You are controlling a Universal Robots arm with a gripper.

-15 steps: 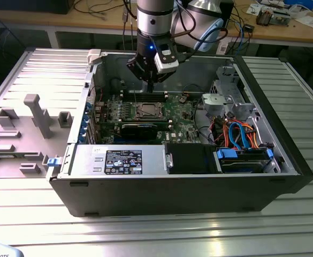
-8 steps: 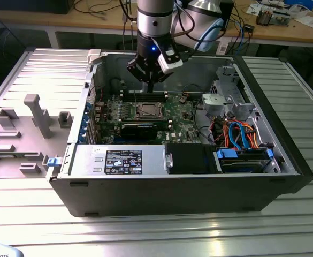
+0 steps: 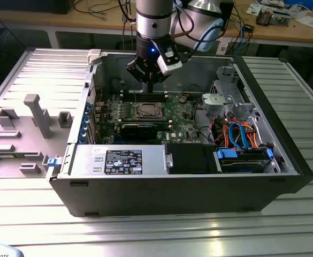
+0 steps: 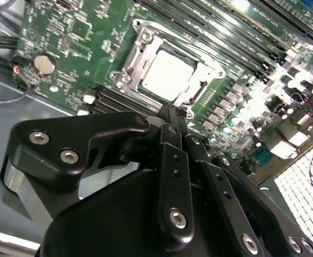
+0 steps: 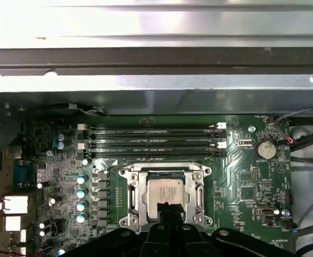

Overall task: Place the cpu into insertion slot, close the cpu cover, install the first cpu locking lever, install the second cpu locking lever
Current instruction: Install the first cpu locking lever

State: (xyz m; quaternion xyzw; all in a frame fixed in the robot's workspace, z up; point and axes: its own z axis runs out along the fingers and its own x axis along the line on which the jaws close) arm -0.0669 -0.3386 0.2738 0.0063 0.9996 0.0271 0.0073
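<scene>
Gripper (image 4: 173, 111): black, matte, angular linkage w/ silver screw heads; fingers (image 4: 173, 160) pressed together to one narrow tip, nothing between them.
Gripper contact: tip hung just above one edge of the insertion slot (image 3: 148, 111); in both wrist views it overlapped the slot's rim; touching or not, couldn't tell.
Cpu (image 5: 164, 190): inside the slot, lying flat; square, dull silver-grey, smooth top; one edge partly hidden by the gripper tip.
Cpu cover (image 5: 199, 194): down over the slot, thin bright metal frame; the cpu showed thru its square window.
Levers: couldn't tell if latched.
Board (image 5: 242, 182): green, flat, densely printed, all around the slot.
Memory slots (image 5: 151, 142): long, narrow, black, in parallel rows just beside the slot, btw it and the case wall.
Capacitors (image 5: 81, 193): small round cans w/ shiny tops, in a column near the slot.
Coin battery (image 5: 265, 150): round, silver, well apart from the slot, past the ends of the memory slots.
Case (image 3: 172, 193): dark open metal box, grey inside, enclosing the slot on all sides.
Arm (image 3: 153, 21): silver-grey cylinder, straight above the slot.
Table (image 3: 145, 230): ribbed bare metal under the case.
</scene>
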